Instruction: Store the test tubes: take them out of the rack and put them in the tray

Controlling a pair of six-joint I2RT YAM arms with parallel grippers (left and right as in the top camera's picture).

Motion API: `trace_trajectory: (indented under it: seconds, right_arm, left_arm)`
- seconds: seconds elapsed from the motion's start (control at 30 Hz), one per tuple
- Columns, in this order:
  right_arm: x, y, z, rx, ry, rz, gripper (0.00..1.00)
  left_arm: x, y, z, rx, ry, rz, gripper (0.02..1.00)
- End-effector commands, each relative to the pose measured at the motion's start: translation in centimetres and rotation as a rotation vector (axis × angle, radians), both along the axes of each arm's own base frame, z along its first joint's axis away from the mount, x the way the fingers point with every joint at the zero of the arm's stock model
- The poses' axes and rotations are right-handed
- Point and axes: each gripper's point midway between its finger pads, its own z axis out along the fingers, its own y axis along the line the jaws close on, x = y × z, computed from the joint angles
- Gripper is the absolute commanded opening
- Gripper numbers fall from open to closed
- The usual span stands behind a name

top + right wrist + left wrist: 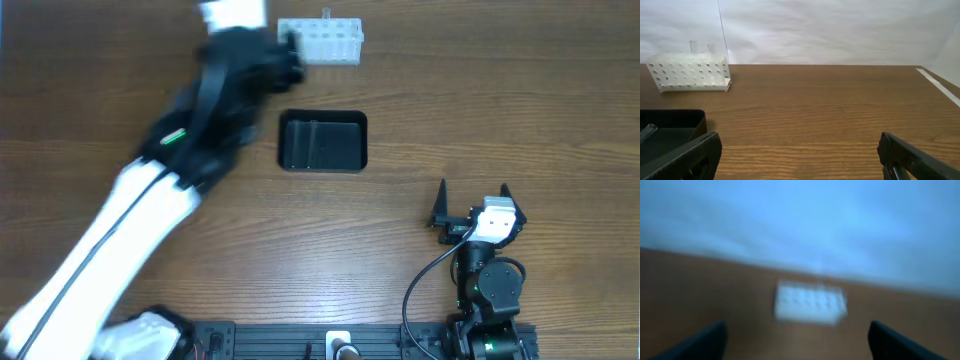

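At the upper middle of the top view, a white rack (322, 42) stands on the wooden table (500, 90), with clear test tubes (710, 48) rising upright from its holes. Just below it in that view, and apart from it, lies the black tray (322, 141). The right wrist view shows what looks like a loose tube (647, 132) lying inside the tray. The left arm stretches from the lower left corner up to the rack's left end, and the left gripper (796, 339) faces the rack with its jaws spread wide, holding nothing. At the lower right, well apart from rack and tray, the right gripper (473, 190) has its jaws likewise spread and empty.
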Motion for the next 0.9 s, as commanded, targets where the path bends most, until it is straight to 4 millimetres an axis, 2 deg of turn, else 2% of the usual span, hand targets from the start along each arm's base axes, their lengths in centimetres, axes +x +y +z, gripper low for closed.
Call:
trace_trajectory:
  seconds: [0.03,0.07,0.13,0.2,0.23,0.27,0.43,0.57,0.9]
  right_arm:
    - [0.0,-0.1,-0.1,0.0,-0.002,-0.004,0.993]
    - [0.0,-0.1,-0.1,0.0,-0.002,-0.004,0.993]
    - [0.0,-0.1,-0.1,0.0,-0.002,-0.004,0.993]
    - [0.0,-0.1,-0.1,0.0,-0.002,-0.004,0.991]
    - [0.0,-0.1,-0.1,0.0,-0.002,-0.004,0.991]
    - [0.0,-0.1,-0.1,0.0,-0.002,-0.004,0.991]
    - [0.0,-0.1,-0.1,0.0,-0.002,-0.004,0.991]
    - [0.0,-0.1,-0.1,0.0,-0.002,-0.004,0.991]
    - [0.0,-0.1,-0.1,0.0,-0.002,-0.004,0.993]
  left_arm:
    - [-3.4,7.7,0.4,0.096,-0.134,-0.039,0.982]
    - [-4.7,9.3,0.5,0.115,-0.192,-0.056,0.996]
    - [-6.5,11.1,-0.2,0.132,-0.237,-0.05,0.998]
    - [-8.4,12.8,-1.6,0.134,-0.256,-0.011,0.998]
    - [-9.9,13.8,-3.2,0.135,-0.269,0.014,0.998]
    - [-10.7,14.1,-4.0,0.134,-0.278,0.018,0.998]
    - [-13.3,14.3,-7.7,0.121,-0.358,0.007,0.998]
    - [-14.7,14.4,-10.2,0.106,-0.41,0.011,0.998]
    - [-15.9,14.5,-14.9,0.106,-0.414,0.01,1.0]
